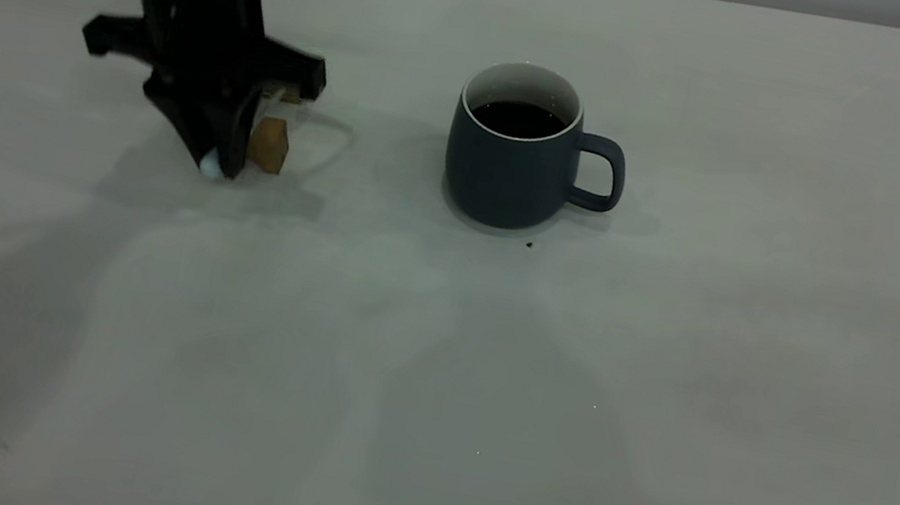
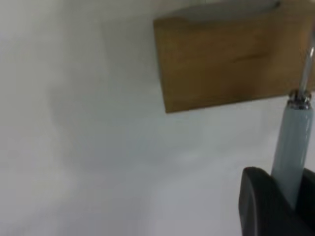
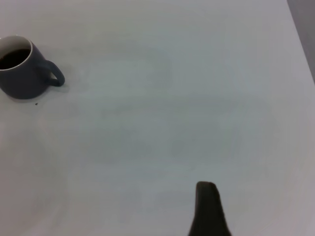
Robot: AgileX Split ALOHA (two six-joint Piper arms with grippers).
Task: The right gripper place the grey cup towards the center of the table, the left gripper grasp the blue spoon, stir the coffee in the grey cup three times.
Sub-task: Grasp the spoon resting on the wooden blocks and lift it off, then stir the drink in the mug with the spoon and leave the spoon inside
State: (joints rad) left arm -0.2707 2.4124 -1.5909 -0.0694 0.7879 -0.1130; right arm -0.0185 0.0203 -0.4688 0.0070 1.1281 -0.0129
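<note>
Blue spoon (image 2: 291, 142) between left gripper (image 1: 230, 158) fingers.

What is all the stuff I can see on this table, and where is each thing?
cup: one, dark grey, white inside, mid-table, handle toward the right arm's side.
coffee: dark, in the cup.
speck: one, dark, on the table by the cup's base.
block: one, wooden, at the left claw.
spoon: one, pale blue handle, between the left claw's fingers.
table: one, pale grey.
left claw: black, down at the table.
right claw: black, away from the cup.
</note>
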